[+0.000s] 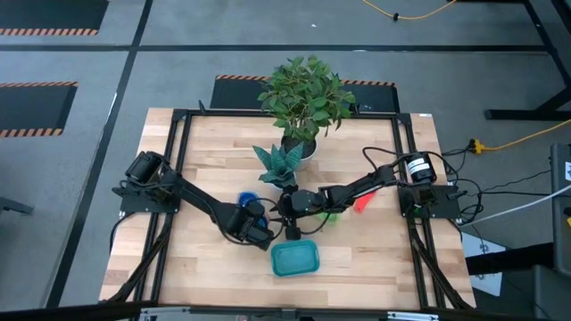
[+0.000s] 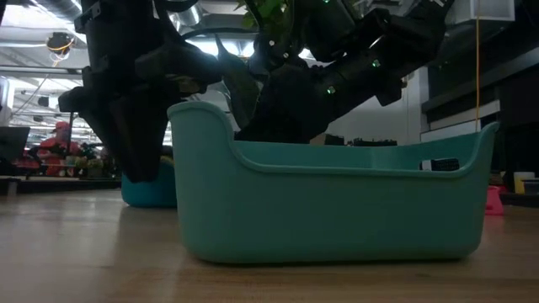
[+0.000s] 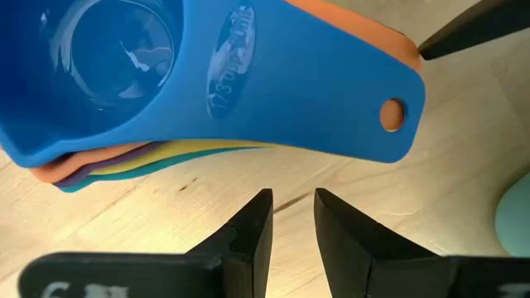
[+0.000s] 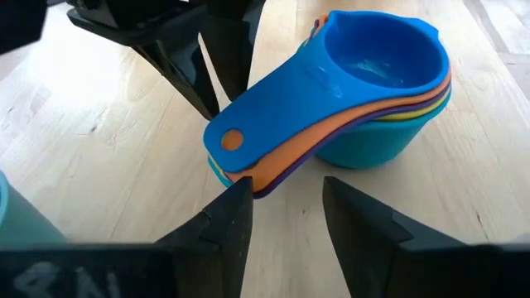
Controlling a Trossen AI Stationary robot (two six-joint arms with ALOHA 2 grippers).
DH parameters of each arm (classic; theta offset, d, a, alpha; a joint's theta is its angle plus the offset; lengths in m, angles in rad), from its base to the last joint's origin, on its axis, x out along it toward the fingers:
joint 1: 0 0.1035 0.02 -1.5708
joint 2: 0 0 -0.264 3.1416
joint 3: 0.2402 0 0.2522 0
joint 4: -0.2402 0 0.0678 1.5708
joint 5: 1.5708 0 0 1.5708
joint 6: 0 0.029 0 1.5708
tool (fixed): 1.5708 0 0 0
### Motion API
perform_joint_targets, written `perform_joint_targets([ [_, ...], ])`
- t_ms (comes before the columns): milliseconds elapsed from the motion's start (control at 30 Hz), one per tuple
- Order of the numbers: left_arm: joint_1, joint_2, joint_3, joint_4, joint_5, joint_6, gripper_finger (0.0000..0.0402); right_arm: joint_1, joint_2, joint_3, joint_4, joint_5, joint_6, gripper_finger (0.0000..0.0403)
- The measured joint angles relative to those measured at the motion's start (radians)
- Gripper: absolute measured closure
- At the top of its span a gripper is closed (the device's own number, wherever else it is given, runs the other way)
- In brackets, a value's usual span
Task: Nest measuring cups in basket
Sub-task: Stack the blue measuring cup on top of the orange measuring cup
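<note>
Several measuring cups sit nested in one stack, the blue one on top, the bottom cup resting on the wooden table. Their handles fan out to an end with a hole. My left gripper is open and hovers just beside the handles' long edge. My right gripper is open too, its fingers standing either side of the handle end without touching it. The teal basket stands on the table nearer the near edge, and nothing shows inside it in the high view. In the low view it fills the foreground.
A big potted plant and a small teal-leaved one stand behind the cups toward the far edge. A green thing and a red thing lie by my right arm. Bare wood stretches left and right of the basket.
</note>
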Motion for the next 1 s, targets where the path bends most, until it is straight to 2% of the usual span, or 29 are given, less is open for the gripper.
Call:
perform_joint_targets([
  [333, 0.000, 0.000, 0.000, 0.000, 0.000, 0.000, 0.0317, -0.002, 0.000, 0.000, -0.008, 0.001, -0.004, 0.0250],
  [633, 0.000, 0.000, 0.000, 0.000, 0.000, -0.002, 0.0317, -0.003, -0.001, -0.001, -0.095, 0.004, -0.007, 0.0250],
  [833, 0.000, 0.000, 0.000, 0.001, -0.042, -0.003, 0.0317, -0.020, -0.001, -0.001, -0.091, 0.091, -0.009, 0.0250],
  [1000, 0.007, 0.000, 0.000, 0.005, -0.055, -0.008, 0.0317, -0.028, -0.001, -0.001, -0.084, 0.097, -0.003, 0.0250],
])
